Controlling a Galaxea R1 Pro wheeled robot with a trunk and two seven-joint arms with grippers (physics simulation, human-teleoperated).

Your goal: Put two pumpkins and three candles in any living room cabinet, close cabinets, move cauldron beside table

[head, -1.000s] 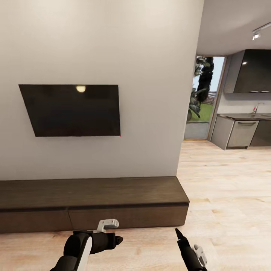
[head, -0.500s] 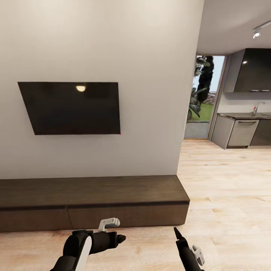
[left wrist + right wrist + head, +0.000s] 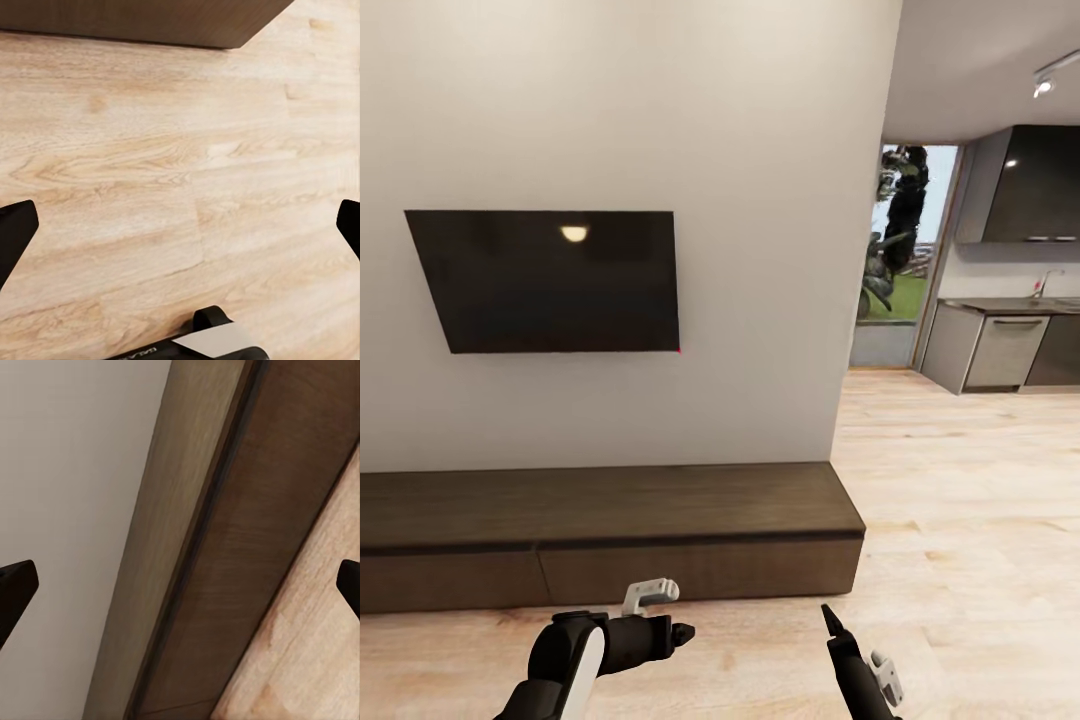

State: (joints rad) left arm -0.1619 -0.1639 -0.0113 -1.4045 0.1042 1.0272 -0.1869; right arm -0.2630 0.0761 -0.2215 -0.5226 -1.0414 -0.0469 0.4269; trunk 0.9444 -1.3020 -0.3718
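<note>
While both hands (image 3: 180, 225) (image 3: 180, 585) gape empty: long, flat-fronted dark wood cabinet (image 3: 610, 535), pale plank floor (image 3: 960, 480).

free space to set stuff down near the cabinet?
The cabinet top is bare along its whole length, bordered by the wall under the TV. The plank floor between cabinet front and grippers, and right toward the kitchen, is open. Nothing crowded.

A low cabinet (image 3: 610, 535), its drawer fronts shut, lines the wall (image 3: 660, 100) below a mounted screen (image 3: 545, 282), blocking the way ahead. Bare plank floor (image 3: 960, 520) lies open before it and runs right, past the cabinet's end, toward the kitchen (image 3: 1010, 340).
</note>
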